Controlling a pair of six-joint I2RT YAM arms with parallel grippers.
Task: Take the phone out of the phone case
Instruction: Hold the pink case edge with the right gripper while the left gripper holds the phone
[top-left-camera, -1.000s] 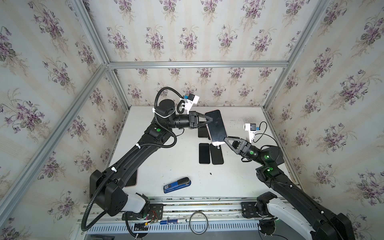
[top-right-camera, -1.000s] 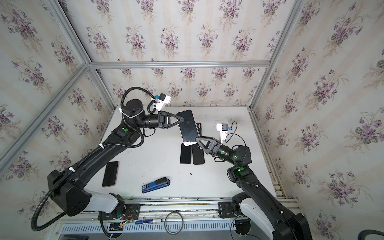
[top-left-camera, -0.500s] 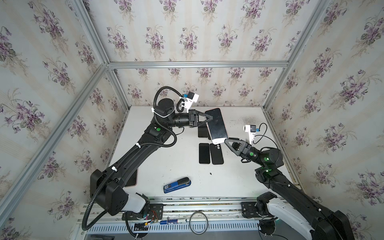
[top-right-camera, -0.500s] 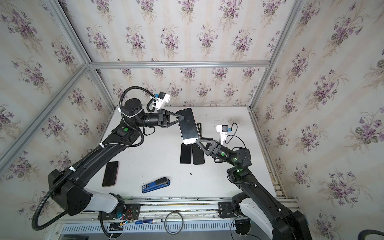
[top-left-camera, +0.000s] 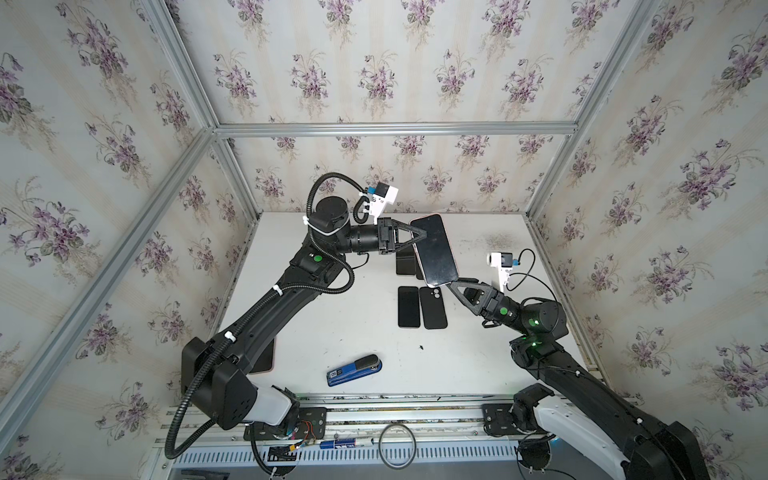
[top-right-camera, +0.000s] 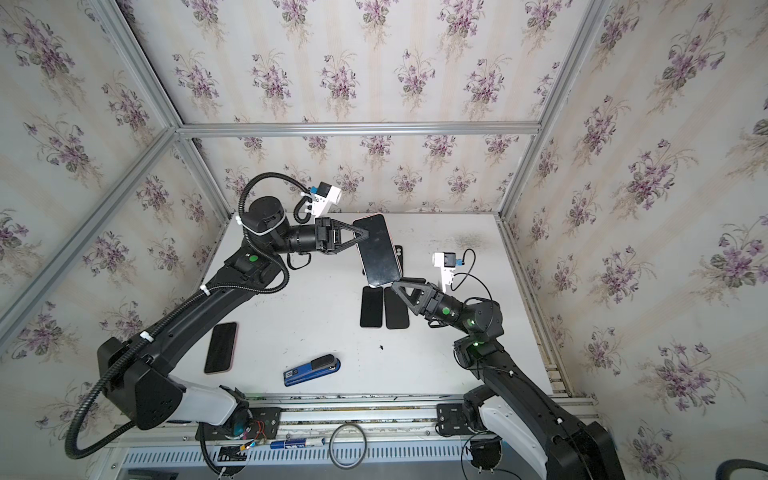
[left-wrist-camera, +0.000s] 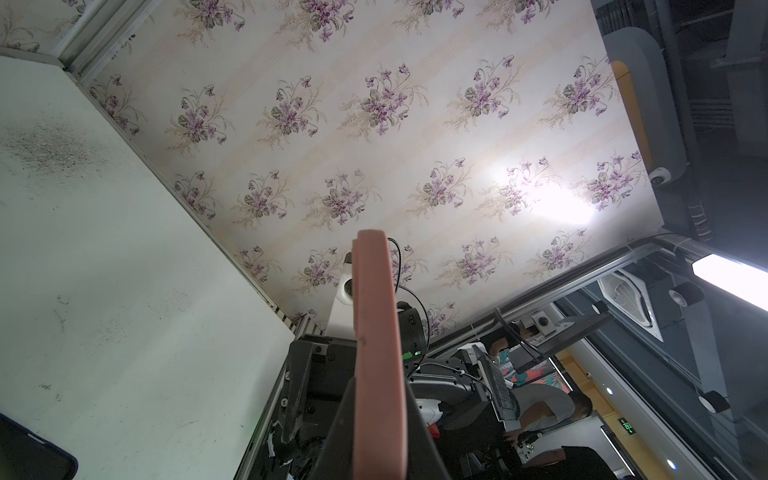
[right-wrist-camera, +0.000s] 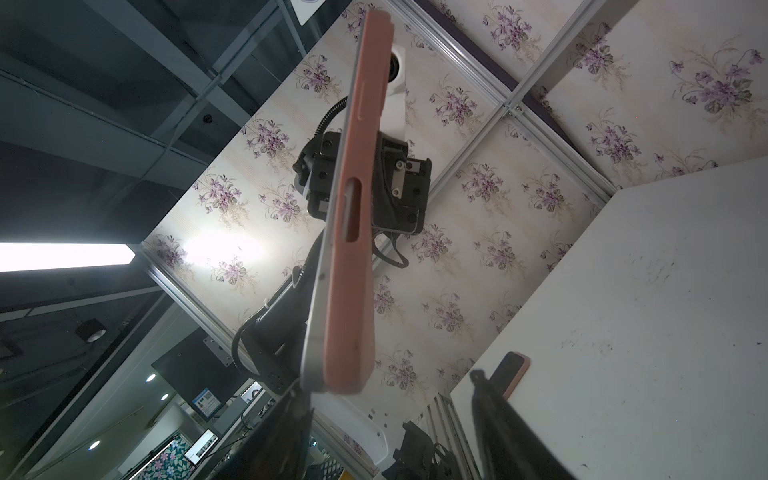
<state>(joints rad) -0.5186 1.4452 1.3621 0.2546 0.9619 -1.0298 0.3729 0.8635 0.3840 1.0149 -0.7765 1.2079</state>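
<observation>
The cased phone (top-left-camera: 434, 249) is clamped by the left tool (top-left-camera: 420, 236), its corner flanked by the parted right tool (top-left-camera: 456, 283); another phone (top-left-camera: 404, 266) is half hidden.

The scuffed white table (top-left-camera: 332, 324) carries a blue stapler (top-left-camera: 354, 370). Beyond it lie two dark phones (top-left-camera: 408, 306), side by side. A pink-edged phone (top-right-camera: 221, 347) lies left of it.

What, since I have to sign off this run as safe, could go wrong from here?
1. The left end effector is shut on one edge of the black phone in its pink case, held in the air; a push could pivot or slip it loose, dropping it onto the two dark phones on the white table.
2. The right end effector stands open with one finger at the phone's corner; it might skid off instead of prying.
</observation>
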